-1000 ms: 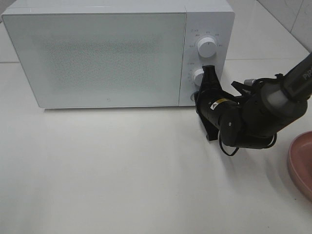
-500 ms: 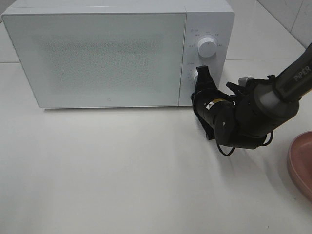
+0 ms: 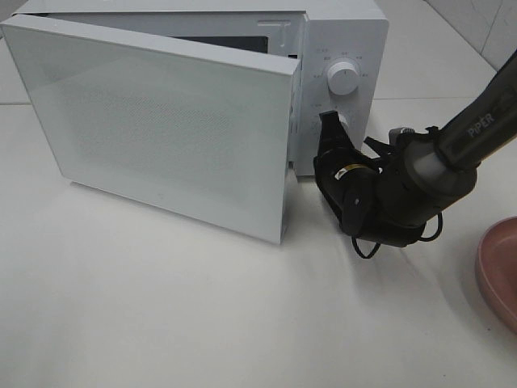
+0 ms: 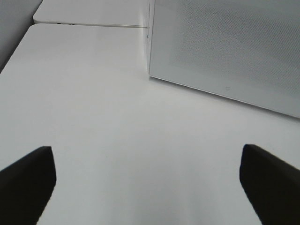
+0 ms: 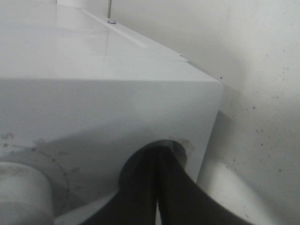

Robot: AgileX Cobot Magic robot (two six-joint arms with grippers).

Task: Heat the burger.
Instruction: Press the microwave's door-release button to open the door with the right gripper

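We note open white table (image 3: 161,323) in front of the microwave (image 3: 355,40), whose door (image 3: 161,121) stands ajar. Right claw (image 3: 329,129) pressed together at its control panel. Left claw (image 4: 149,180) spread wide.

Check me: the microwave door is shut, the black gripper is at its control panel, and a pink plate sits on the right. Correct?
Not quite. The microwave door is swung open, not shut; the exterior high view shows it. The right gripper is indeed at the control panel, and the pink plate sits on the right.
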